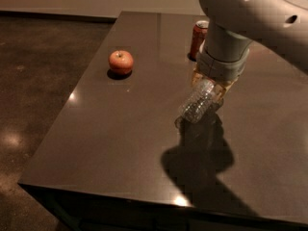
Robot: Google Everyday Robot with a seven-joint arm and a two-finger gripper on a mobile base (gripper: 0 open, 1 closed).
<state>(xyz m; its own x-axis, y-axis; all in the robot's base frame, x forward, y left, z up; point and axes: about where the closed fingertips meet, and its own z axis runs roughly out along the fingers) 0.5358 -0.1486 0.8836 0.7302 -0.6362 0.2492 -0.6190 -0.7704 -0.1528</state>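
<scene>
A clear plastic bottle (196, 103) hangs tilted just above the dark table (120, 129), its free end pointing down to the left. My gripper (210, 85) is opening at the bottle's upper end, below the grey wrist of the arm (250, 18). A red apple (121, 62) rests on the table to the left, well apart from the gripper. Behind the arm stands a red soda can (198, 37), partly hidden by the wrist.
The table's left edge runs diagonally from the far middle to the near left, with dark floor (38, 81) beyond it. The arm's shadow (199, 158) falls on the table in front of the bottle.
</scene>
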